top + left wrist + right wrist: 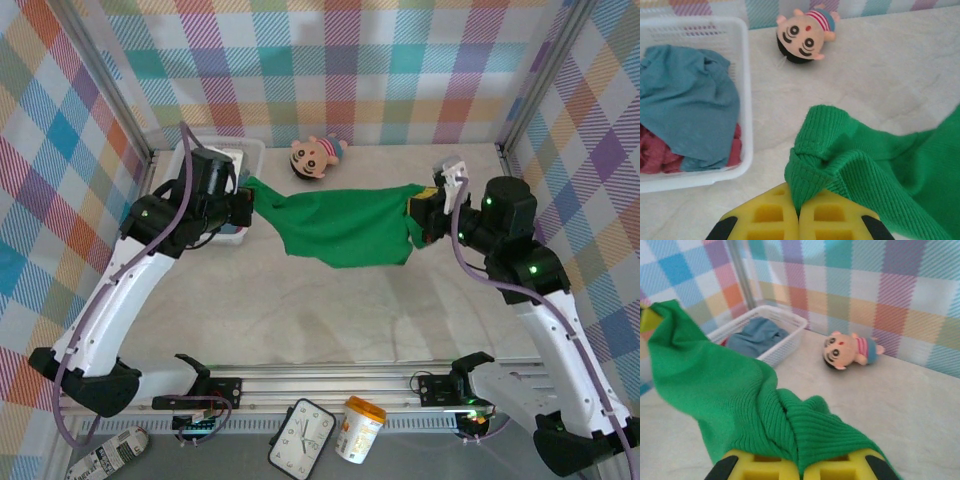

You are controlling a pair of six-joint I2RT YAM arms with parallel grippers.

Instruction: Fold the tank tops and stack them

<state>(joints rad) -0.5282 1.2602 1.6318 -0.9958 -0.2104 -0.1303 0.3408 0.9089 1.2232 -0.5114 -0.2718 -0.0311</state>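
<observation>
White plastic mesh basket point(747, 100) sits at my far left on the pale table point(300, 310), close to the back corner. In it I see the dusty blue-grey tank top point(690, 105) crumpled on top, with the dark red tank top point(655, 155) peeking out from under its lower edge. Just right of the basket, my left gripper point(799, 210) has its yellow pads pressed together on a bunched, ribbed edge of the bright green tank top point(340, 225). From the overhead camera, that green top spans the gap between my two arms, spread wide and raised off the table, its lower edge drooping toward me. Behind it, near the checked back wall, the big-headed doll point(315, 157) lies on its side on the table, apart from the cloth and a little right of the basket. At the right end, my right gripper point(800, 467) is clenched on the opposite ribbed edge of the green top, cloth puckering out from between its yellow pads.
</observation>
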